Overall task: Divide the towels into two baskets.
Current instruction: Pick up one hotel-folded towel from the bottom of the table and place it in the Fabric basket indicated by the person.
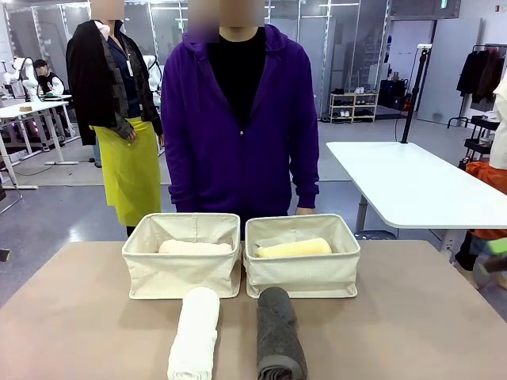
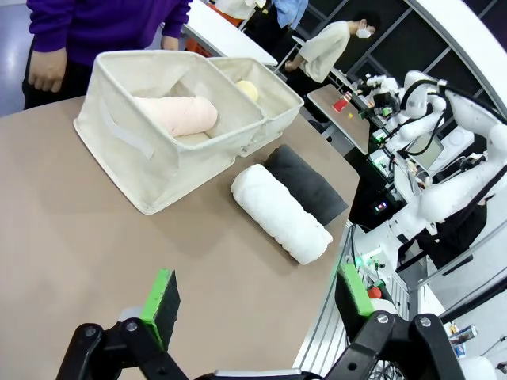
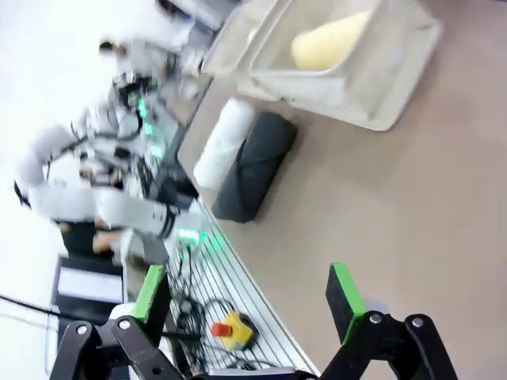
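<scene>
The peach towel (image 1: 194, 248) lies inside the left basket (image 1: 182, 277), and the right basket (image 1: 305, 279), holding the yellow towel (image 1: 293, 248), stands just beside it. The white towel (image 1: 194, 332) lies just in front of the left basket, the grey towel (image 1: 280, 336) in front and rightward. The left gripper (image 2: 257, 291) and right gripper (image 3: 247, 289) gape wide, empty.

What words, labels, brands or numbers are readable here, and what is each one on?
No readable text anywhere.
Left cream canvas basket, right cream canvas basket: plain, no label.
White rolled terry towel, dark grey rolled terry towel: no print.
Yellow box with red button: any lettering too blurred.
</scene>
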### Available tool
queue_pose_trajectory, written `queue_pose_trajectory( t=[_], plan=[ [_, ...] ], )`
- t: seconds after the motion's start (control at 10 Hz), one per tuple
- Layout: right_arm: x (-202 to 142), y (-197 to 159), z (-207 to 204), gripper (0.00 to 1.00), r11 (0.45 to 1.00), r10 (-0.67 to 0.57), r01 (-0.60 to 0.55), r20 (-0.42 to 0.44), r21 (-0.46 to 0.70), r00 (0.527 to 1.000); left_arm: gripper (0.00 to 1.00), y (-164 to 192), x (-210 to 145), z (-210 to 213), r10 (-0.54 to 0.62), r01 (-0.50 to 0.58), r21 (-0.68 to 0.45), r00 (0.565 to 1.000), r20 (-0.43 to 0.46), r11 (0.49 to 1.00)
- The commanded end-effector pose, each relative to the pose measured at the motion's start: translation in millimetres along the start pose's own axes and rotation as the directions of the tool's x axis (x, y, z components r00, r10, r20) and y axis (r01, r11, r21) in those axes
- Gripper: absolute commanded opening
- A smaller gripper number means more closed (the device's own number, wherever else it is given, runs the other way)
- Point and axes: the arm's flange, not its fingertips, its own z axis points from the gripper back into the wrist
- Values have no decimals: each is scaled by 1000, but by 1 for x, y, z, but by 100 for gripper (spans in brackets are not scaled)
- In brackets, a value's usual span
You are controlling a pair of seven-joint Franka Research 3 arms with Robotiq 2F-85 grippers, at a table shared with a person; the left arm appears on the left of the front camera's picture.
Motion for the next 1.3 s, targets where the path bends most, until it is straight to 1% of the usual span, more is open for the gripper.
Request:
queue_pose_trajectory(
  t=[0.0, 0.1, 0.2, 0.3, 0.4, 1.2],
  plan=[
    [-24, -2, 7, 100, 996, -91, 86, 184, 34, 979, 100, -2, 0, 2, -3, 3, 1, 1000, 6, 1000],
    [-48, -9, 16, 100, 990, -137, 128, 249, 53, 959, 100, -2, 0, 2, -3, 3, 1, 1000, 6, 1000],
    [-67, -16, 19, 100, 978, -207, 199, 286, 56, 936, 100, -2, 0, 2, -3, 3, 1, 1000, 6, 1000],
    [-74, -24, 19, 100, 972, -230, 232, 314, 32, 921, 100, -2, 0, 2, -3, 3, 1, 1000, 6, 1000],
    [-61, -23, 29, 100, 989, -146, 142, 222, 36, 964, 100, -2, 0, 2, -3, 3, 1, 1000, 6, 1000],
    [-61, -23, 29, 100, 989, -146, 142, 222, 36, 964, 100, -2, 0, 2, -3, 3, 1, 1000, 6, 1000]
  ],
)
